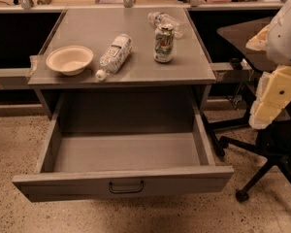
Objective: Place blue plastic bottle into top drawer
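Observation:
The blue plastic bottle (114, 55) lies on its side on the grey cabinet top (136, 69), white cap toward the front edge, between a bowl and a can. The top drawer (123, 186) is pulled wide open below it and holds nothing; its flat front panel carries a small dark handle (126, 187). My gripper (269, 106) hangs at the far right of the camera view, off the side of the cabinet, well away from the bottle and above the floor beside the drawer. It holds nothing that I can see.
A cream bowl (69, 59) sits at the left of the top. A green-and-silver can (164, 43) stands upright to the right of the bottle. A smaller clear bottle (165, 21) lies behind the can. An office chair (262, 164) stands at the right.

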Controlling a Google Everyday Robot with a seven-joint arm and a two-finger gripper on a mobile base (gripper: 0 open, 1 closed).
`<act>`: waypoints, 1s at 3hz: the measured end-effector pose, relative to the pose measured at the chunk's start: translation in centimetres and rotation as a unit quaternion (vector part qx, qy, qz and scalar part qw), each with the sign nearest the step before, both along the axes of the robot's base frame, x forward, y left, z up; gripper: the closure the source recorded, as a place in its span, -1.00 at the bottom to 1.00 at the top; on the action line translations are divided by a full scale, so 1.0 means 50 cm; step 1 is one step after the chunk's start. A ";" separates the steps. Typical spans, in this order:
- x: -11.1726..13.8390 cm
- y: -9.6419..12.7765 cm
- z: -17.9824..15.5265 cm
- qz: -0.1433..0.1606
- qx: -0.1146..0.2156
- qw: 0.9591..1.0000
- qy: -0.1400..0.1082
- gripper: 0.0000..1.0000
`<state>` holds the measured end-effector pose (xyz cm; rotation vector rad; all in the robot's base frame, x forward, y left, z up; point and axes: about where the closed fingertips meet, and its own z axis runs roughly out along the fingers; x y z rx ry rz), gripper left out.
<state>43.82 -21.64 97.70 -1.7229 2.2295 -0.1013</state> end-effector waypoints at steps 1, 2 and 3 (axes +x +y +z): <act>0.000 0.000 0.000 0.000 0.000 1.000 0.000 -1.00; -0.010 0.078 -0.027 0.076 -0.008 0.997 0.001 -1.00; -0.077 0.172 -0.051 0.189 -0.043 0.980 -0.035 -1.00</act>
